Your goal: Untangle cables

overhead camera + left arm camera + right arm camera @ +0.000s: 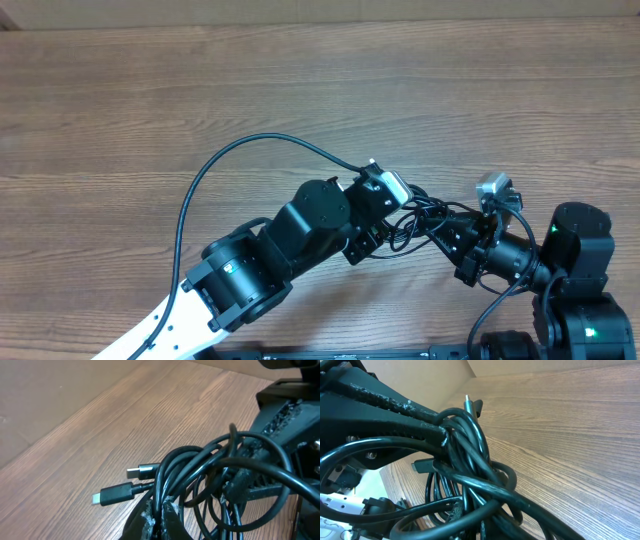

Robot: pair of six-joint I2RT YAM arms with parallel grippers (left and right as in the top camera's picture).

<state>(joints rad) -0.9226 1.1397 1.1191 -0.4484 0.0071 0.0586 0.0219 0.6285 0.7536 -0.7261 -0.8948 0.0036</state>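
Cables (428,218): tangled blk bundle w/ USB plugs (114,495), lower right of centre in overhead view, over tabletop (150,100), left pincer (161,516) & right pincer (462,240) both clamped tight on its strands; risk: pulling apart prob. cinches knot tighter or strains plugs.

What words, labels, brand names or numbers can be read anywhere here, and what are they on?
No text can be read in any view.
Cables and plugs: plain black and metal, no legible marking.
Table: bare wood grain, nothing written.
Right arm: only small green lights, no letters or numbers.
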